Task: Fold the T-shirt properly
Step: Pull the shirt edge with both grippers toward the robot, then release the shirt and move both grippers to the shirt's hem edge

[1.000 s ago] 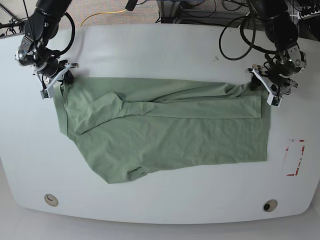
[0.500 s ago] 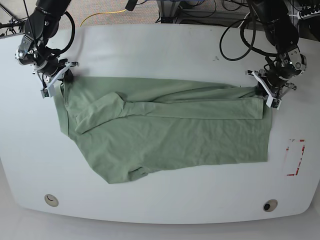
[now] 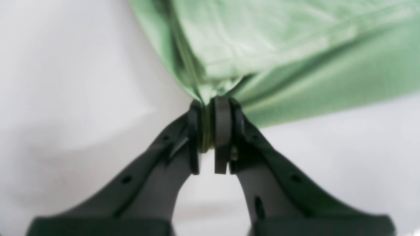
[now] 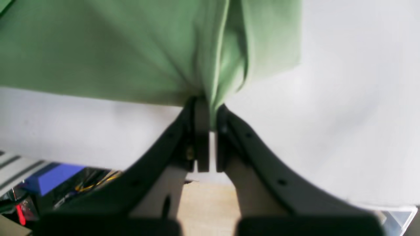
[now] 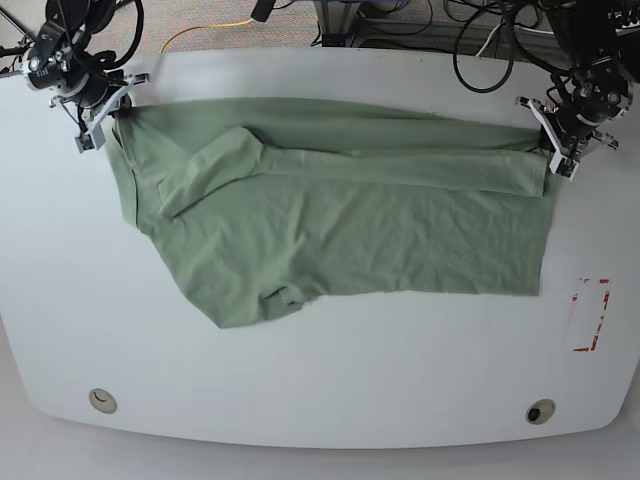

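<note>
I see both arms have pulled the T-shirt (image 5: 340, 220) toward the far edge of the table (image 5: 300, 390) since half a second ago; its top edge now lies nearer that edge, stretched taut between them. My left gripper (image 5: 556, 152) has its jaws clamped on the right-hand corner, my right gripper (image 5: 103, 120) on the left-hand corner. The lower part lies flat on the table, one sleeve folded over.

T-shirt (image 5: 340, 225): pale sage green, plain, no pattern. Bench (image 5: 300, 380): white, with red-and-white marking (image 5: 590, 315) near one edge. Left tool (image 3: 211, 136), right tool (image 4: 206, 137): black. Yellow cable (image 5: 205, 30) beyond bench.
</note>
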Controlling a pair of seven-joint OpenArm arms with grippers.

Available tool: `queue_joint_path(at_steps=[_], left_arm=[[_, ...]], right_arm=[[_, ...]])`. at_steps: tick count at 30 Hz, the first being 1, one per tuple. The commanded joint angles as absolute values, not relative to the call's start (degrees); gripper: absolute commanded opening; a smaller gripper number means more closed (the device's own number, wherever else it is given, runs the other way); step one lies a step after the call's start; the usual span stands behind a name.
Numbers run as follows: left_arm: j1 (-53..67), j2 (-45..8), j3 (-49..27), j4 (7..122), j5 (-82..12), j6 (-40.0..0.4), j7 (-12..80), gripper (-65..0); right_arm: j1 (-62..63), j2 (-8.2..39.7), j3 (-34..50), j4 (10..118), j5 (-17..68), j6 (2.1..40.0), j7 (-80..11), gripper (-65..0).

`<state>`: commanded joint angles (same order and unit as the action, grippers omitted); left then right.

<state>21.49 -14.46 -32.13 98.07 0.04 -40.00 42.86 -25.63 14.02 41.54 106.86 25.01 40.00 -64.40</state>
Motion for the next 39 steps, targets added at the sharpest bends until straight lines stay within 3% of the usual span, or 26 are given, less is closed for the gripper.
queue_joint_path(at_steps=[10, 13, 16, 18, 21, 26, 34, 39], left_arm=[[30.73, -14.37, -32.66, 104.40, -0.04, -40.00, 42.86, -61.1], [30.81, -14.37, -32.75, 104.22, -0.04, -40.00, 42.86, -55.7], [30.81, -14.29, -32.75, 104.48, -0.04, -40.00, 42.95, -43.2], [30.81, -14.29, -33.19, 104.57, -0.04, -40.00, 42.95, -32.4], [30.64, -14.02, -34.42, 105.19, -0.04, -40.00, 42.95, -25.3], [29.05, -13.49, -34.86, 109.58, -1.45, -40.00, 48.31, -25.0], [27.38, -13.85, -40.13, 111.60, -13.05, -40.00, 50.68, -25.1], [22.90, -13.58, -39.96, 111.60, -10.95, -40.00, 50.68, -25.3]], right_arm=[[-32.22, 10.95, 41.98, 111.60, 24.92, 40.00, -64.57, -65.0], [-32.40, 10.95, 41.98, 111.60, 24.92, 40.00, -64.57, -62.0], [-32.48, 10.95, 41.98, 111.69, 24.92, 40.00, -64.57, -48.5], [-32.57, 10.86, 42.07, 111.78, 24.92, 40.00, -64.57, -34.7], [-32.84, 10.86, 42.07, 111.87, 25.01, 40.00, -64.57, -23.8], [-32.84, 10.77, 42.15, 113.63, 26.51, 40.00, -64.40, -26.2], [-31.25, 9.27, 51.30, 113.71, 41.10, 40.00, -64.48, -27.7], [-25.98, 10.15, 51.03, 113.54, 41.54, 40.00, -64.57, -27.7]])
